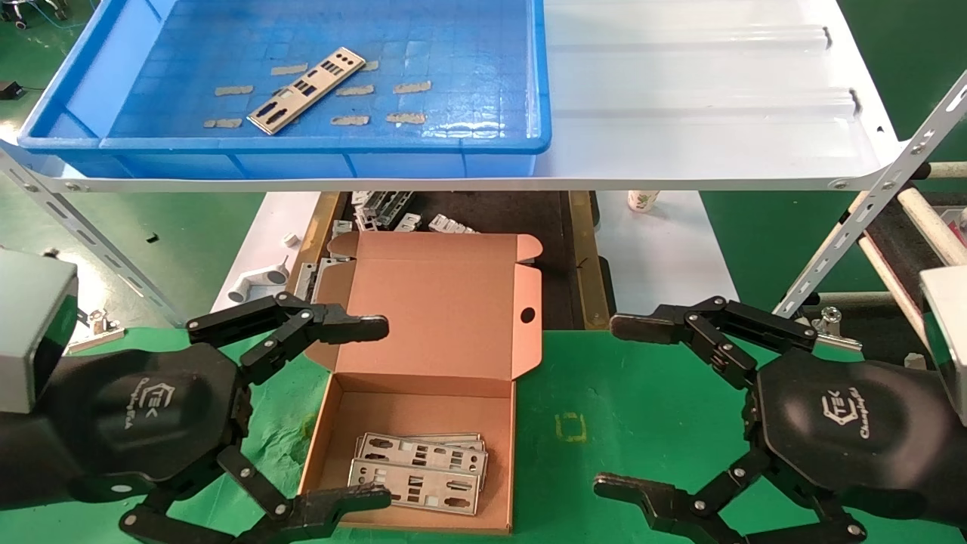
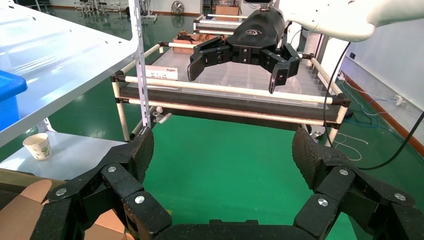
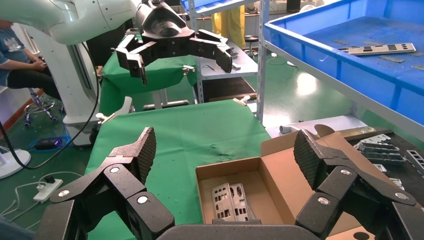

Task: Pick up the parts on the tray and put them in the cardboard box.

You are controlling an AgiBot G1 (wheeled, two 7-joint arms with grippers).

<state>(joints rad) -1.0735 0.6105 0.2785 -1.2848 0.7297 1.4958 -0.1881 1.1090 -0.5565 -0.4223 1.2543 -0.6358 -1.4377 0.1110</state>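
One silver-grey part (image 1: 306,91) lies slanted on the floor of the blue tray (image 1: 302,143), up on the white shelf; the right wrist view shows it too (image 3: 380,48). Below, the cardboard box (image 1: 446,302) stands open on the green mat, with a few parts (image 1: 419,472) stacked inside it (image 3: 227,200). My left gripper (image 1: 374,412) is open over the box's left side, holding nothing (image 2: 223,150). My right gripper (image 1: 616,406) is open over the mat to the right of the box, also holding nothing (image 3: 225,150).
The white ribbed shelf (image 1: 702,98) overhangs the space behind the box. A white pipe fitting (image 1: 257,283), loose metal pieces (image 1: 385,208) and a paper cup (image 1: 642,200) sit under it. A tube rack (image 1: 929,227) stands at the right.
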